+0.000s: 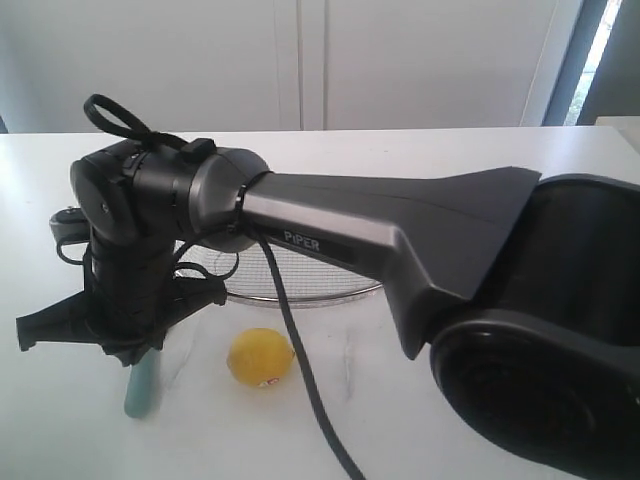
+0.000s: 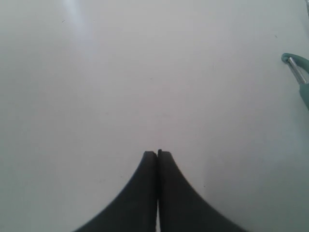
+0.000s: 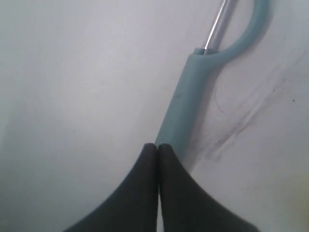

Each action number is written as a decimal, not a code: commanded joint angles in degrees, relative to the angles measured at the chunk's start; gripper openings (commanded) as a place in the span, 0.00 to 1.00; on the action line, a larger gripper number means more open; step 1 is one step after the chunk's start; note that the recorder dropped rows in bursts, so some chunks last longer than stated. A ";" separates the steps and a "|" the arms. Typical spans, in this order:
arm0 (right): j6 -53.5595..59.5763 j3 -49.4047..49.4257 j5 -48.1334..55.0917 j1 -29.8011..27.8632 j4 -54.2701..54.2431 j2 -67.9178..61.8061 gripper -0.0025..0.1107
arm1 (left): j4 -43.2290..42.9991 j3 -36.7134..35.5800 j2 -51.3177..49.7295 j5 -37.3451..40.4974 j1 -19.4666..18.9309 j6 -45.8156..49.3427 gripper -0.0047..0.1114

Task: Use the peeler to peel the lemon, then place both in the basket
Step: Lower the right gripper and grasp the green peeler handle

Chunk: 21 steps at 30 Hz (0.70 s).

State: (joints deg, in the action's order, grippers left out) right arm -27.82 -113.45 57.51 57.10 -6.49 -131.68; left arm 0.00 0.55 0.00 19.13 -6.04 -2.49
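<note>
Your right arm [image 1: 400, 230] fills the foreground of the exterior view. Its bulky dark joint sits at lower right, and the grey link marked PIPER runs across to the wrist at centre left. A black cable [image 1: 305, 390] drops from the wrist to the bottom edge.

Behind the cable, at lower centre, the lemon [image 1: 260, 357] rests on the white table [image 1: 60, 420] with its sticker [image 1: 268, 381] facing the camera. Just left of it lies the peeler [image 1: 140, 388], its teal handle end showing below the wrist.

Right gripper [image 3: 158, 146]: the jaws are pressed together with nothing between them. The tips meet at the peeler's handle, but you cannot tell whether they touch it.

Left gripper [image 2: 158, 153]: the jaws are likewise closed and empty, over bare table, with the peeler's head at the margin of its view.

Behind the arm, at centre, you see the basket [image 1: 340, 297], partly hidden by the link. Lemon and peeler both lie outside it. White cabinet doors [image 1: 300, 60] close the background.
</note>
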 commanded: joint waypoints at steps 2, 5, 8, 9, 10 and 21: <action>-5.72 -0.43 0.29 1.15 6.10 0.17 0.02 | -0.32 -0.55 0.00 0.40 -0.11 -0.19 0.04; -9.52 -0.43 -0.23 1.27 7.61 0.17 0.02 | -0.32 -0.55 0.00 0.40 -0.11 -0.19 0.04; -11.62 -0.43 -1.78 1.27 7.75 0.17 0.02 | -0.32 -0.55 0.00 0.40 -0.11 -0.19 0.04; -12.04 -0.43 -1.98 1.27 7.97 0.17 0.02 | -0.32 -0.55 0.00 0.40 -0.11 -0.19 0.04; -12.68 -0.43 -1.98 1.27 7.98 0.17 0.02 | -0.32 -0.55 0.00 0.40 -0.11 -0.19 0.04; -18.88 -0.43 -1.35 1.35 9.54 -2.68 0.02 | -0.32 -0.55 0.00 0.40 -0.11 -0.19 0.04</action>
State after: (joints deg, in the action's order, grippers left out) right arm -46.25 -113.45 56.51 58.29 2.41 -134.65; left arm 0.00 0.55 0.00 19.13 -6.04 -2.49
